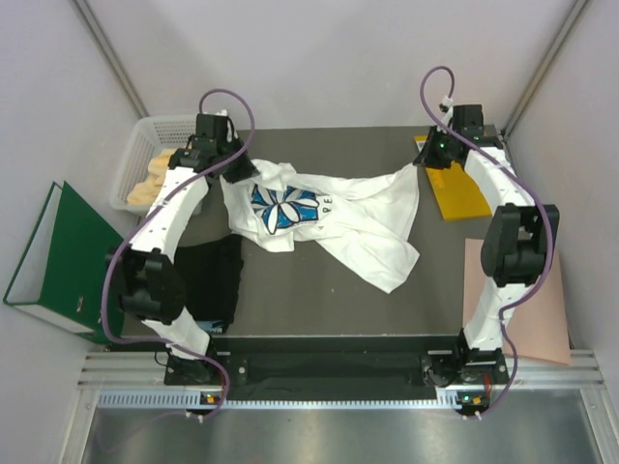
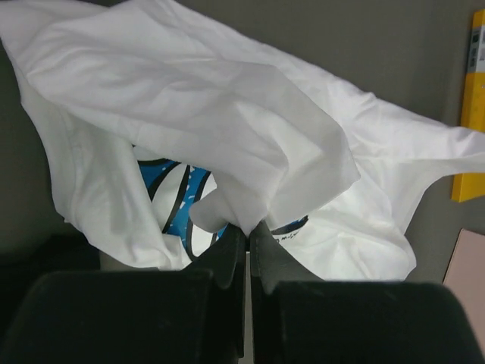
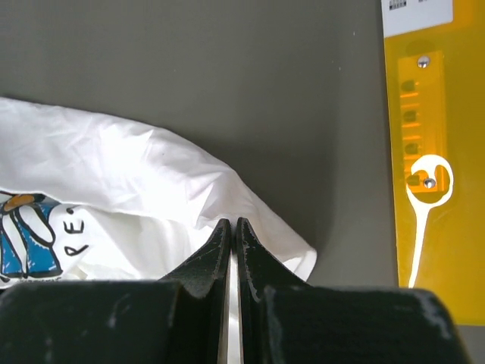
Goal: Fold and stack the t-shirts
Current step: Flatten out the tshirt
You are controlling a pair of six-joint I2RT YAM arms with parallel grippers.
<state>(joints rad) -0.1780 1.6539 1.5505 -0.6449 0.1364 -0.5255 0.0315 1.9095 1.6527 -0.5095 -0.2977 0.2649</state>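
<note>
White t-shirt [image 1: 329, 217] spreads across the upper middle of the desk [image 1: 319, 300], print up.
Left gripper [image 2: 248, 226] clenches a fold of it at upper left, right gripper [image 3: 233, 225] pinches its corner at upper right; black t-shirt [image 1: 211, 275] lies lower left.

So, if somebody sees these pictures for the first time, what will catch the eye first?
The white t-shirt with a blue flower print draws the eye first: it is stretched across the far half of the table, pinched at one end by the left gripper and at the other by the right gripper, both shut. Next come the black t-shirt at the near left and the orange-yellow envelope at the far right.
</note>
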